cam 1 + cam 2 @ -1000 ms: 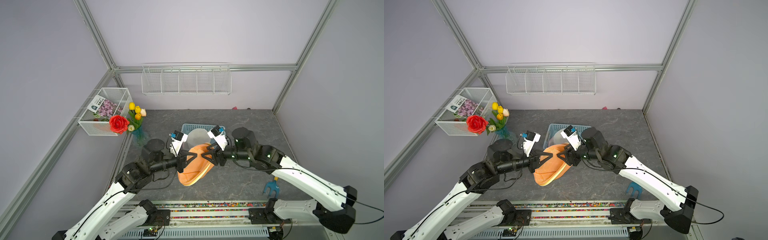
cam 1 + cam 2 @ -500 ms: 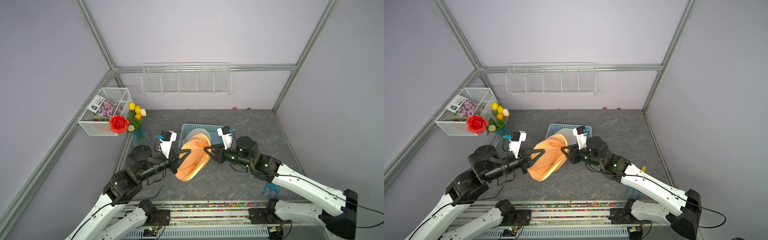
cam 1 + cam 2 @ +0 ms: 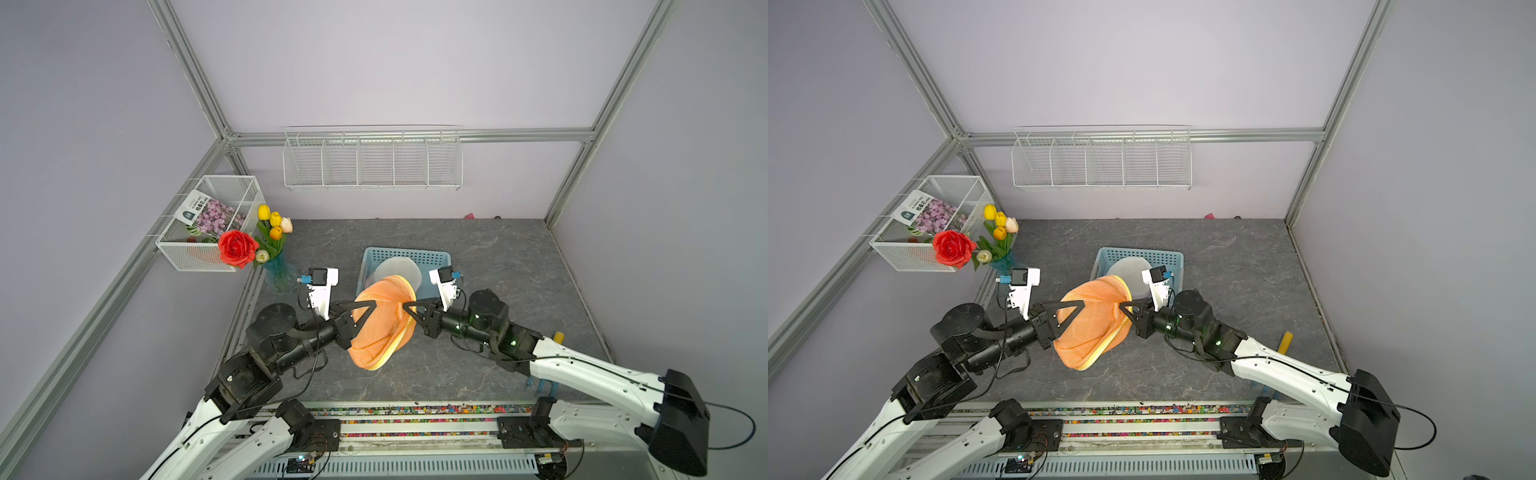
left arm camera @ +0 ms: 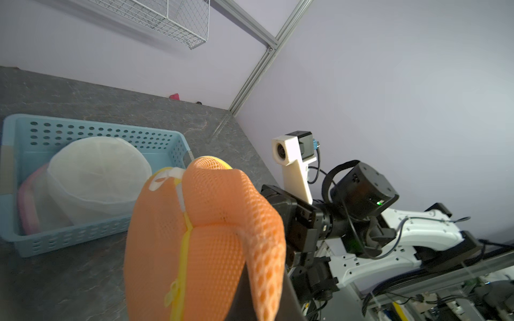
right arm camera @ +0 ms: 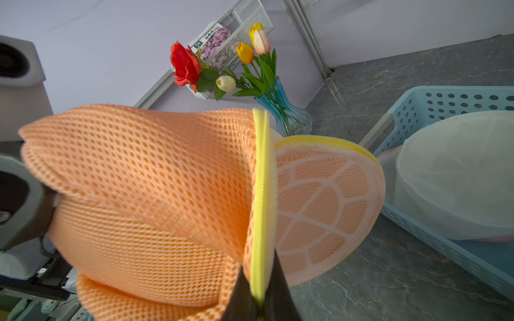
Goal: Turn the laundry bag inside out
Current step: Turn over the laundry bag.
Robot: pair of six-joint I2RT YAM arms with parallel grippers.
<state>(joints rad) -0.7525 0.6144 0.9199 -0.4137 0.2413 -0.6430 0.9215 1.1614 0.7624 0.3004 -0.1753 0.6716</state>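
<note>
Worktop (image 3: 498, 257) of grey, stone-patterned sheet spreads between pale walls. Two arms reach in from the near edge, the left arm (image 3: 286, 336) and the right arm (image 3: 486, 320), and face each other over the middle. A white wire shelf (image 3: 372, 164) hangs on the far wall, and a wire basket (image 3: 199, 253) with a seed packet in it hangs on the left wall.

A light blue perforated basket (image 3: 407, 254) stands at the centre toward the far side, with a white mesh bag (image 3: 395, 268) inside it. Just on its near side the orange mesh laundry bag (image 3: 380, 328) hangs crumpled between the two arms, seen in both top views (image 3: 1090, 328). Whether its lower end touches the worktop cannot be told.

The left jaws are closed tight on the bag's orange mesh on its left side. The right jaws are closed narrowly on its yellow trim (image 5: 261, 194), beside a round end panel (image 5: 319, 208) printed like an orange slice.

A blue glass vase (image 3: 280, 274) with tulips (image 3: 274, 220) and a red rose (image 3: 237, 248) stands at the far left.
</note>
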